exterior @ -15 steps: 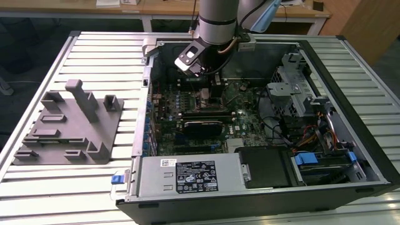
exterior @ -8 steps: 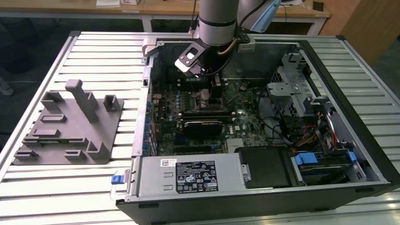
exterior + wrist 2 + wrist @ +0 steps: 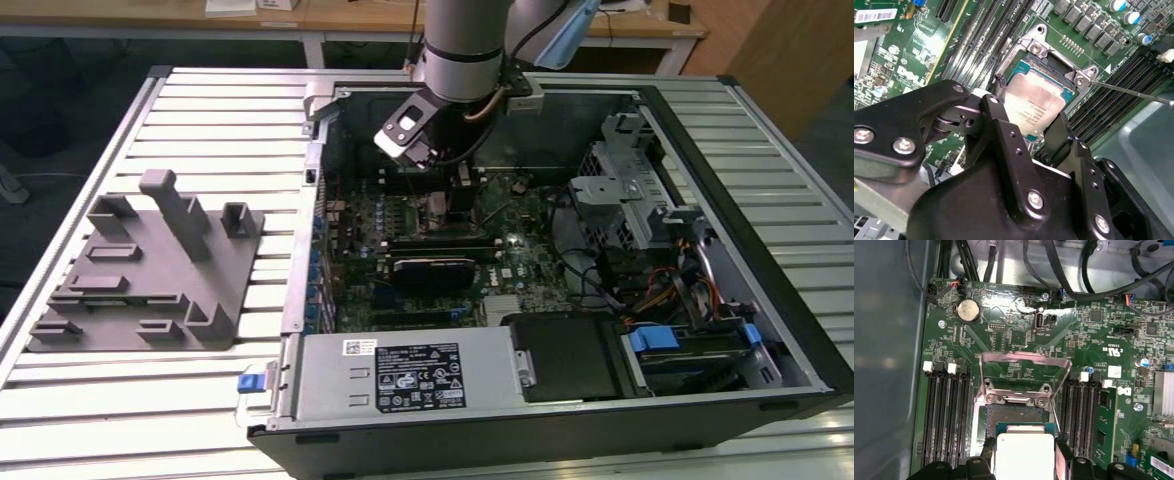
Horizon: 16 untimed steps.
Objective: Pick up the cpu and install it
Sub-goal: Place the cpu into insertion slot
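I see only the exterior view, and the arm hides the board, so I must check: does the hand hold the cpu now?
Observer: Yes. In both wrist views the hand grips the cpu by two opposite edges.
Operator: Is the place for it open?
Observer: Yes. In the first wrist view the metal frame stands raised off the socket.
Operator: Where is the chip against it?
Observer: In the second wrist view it is directly over the socket; seated or not, I cannot tell.

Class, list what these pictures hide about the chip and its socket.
- First wrist view: the frame edge cuts off part of the chip.
- Second wrist view: the gripper covers one chip edge; whether the chip sits in the socket is unclear.
- Exterior view: the arm blocks both.
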Motion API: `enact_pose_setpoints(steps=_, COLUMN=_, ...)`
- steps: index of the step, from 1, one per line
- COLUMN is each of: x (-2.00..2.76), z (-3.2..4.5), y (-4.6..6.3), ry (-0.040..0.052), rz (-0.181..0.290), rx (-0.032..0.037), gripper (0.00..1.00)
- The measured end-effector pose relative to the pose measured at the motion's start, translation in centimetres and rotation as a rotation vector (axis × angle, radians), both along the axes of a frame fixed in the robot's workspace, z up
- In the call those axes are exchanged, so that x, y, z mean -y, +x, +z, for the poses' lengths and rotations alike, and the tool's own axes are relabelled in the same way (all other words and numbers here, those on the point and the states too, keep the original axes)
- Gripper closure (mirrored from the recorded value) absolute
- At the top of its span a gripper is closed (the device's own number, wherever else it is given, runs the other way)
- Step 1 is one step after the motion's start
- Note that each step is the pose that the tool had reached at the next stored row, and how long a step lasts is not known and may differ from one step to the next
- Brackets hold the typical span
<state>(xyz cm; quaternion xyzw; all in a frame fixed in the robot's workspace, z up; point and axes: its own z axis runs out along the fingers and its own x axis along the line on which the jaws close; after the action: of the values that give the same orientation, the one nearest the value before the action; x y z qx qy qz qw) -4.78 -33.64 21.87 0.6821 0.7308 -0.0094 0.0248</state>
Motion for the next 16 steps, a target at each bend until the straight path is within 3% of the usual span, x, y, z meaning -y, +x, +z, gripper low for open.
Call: enact_pose_setpoints(steps=16, x=-0.23, z=-1.66, y=0.1, ry=0.001, rz=-0.001, rx=0.0002, gripper=0.45)
